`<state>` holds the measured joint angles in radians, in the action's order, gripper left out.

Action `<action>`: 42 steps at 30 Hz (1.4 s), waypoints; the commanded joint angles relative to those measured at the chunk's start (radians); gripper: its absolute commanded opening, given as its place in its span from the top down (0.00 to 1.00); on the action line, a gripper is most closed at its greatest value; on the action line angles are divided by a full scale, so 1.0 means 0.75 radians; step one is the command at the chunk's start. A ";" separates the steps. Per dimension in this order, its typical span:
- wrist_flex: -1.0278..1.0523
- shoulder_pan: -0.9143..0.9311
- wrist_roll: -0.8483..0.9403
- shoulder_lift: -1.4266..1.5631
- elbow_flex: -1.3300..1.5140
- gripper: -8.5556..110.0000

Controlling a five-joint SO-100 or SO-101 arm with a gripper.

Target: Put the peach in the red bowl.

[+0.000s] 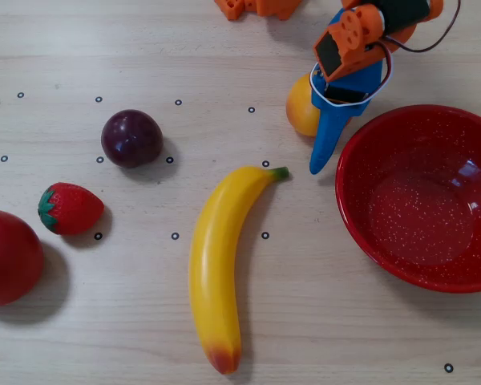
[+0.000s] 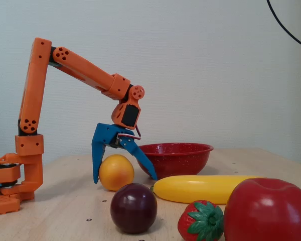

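Observation:
The peach [image 1: 299, 108] is a small yellow-orange ball on the table, just left of the red bowl in the overhead view. It also shows in the fixed view [image 2: 116, 172]. The red bowl [image 1: 417, 200] is large, speckled and empty; in the fixed view [image 2: 175, 158] it stands behind the peach. My gripper [image 1: 314, 120] is open and lowered over the peach. In the fixed view the gripper [image 2: 124, 176] has one blue finger [image 2: 96, 160] on the peach's left and the other [image 2: 145, 163] on its right, tips near the table. The peach rests on the table, not squeezed.
A long yellow banana [image 1: 220, 265] lies mid-table, close to the bowl's left. A dark purple plum [image 1: 131, 138], a strawberry [image 1: 70, 208] and a red apple [image 1: 8, 257] sit further left. The orange arm base [image 2: 10, 181] stands at the fixed view's left.

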<state>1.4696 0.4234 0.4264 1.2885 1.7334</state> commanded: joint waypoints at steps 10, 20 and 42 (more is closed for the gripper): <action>0.022 -0.018 -0.008 0.086 -0.037 0.52; 0.012 -0.016 -0.008 0.088 -0.027 0.63; -0.010 -0.039 0.022 0.090 -0.002 0.92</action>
<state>1.4818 0.4264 0.4341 1.3070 1.7288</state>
